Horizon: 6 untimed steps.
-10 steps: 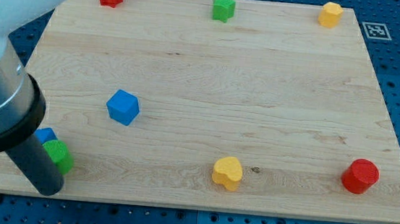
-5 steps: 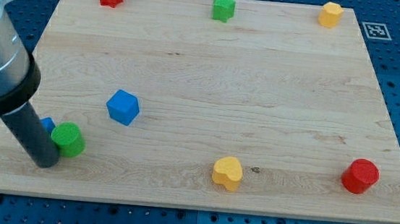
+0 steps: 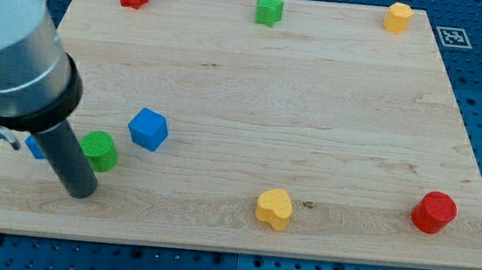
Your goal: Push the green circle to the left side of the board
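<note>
The wooden board [image 3: 313,106] holds all the blocks; there are no boxes or bowls. The green circle [image 3: 99,151] sits near the view's left edge, low down. My tip [image 3: 79,193] is just below and left of it, close, maybe touching. It is a plain rod, so nothing opens or shuts. A blue cube [image 3: 148,129] is just right of the circle. A small blue block [image 3: 35,146] peeks out behind the rod. The middle of the board is wide open. Since a moment ago the circle moved right and up, and so did my tip
</note>
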Each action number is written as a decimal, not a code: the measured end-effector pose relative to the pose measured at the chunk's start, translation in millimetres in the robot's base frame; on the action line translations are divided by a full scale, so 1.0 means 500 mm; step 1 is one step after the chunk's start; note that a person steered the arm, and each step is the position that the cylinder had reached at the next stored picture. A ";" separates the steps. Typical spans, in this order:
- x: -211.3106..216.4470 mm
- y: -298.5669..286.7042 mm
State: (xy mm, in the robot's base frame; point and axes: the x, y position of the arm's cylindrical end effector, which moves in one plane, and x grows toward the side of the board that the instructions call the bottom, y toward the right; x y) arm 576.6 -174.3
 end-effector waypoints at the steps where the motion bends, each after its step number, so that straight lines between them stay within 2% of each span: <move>1: -0.013 0.004; 6: -0.229 0.004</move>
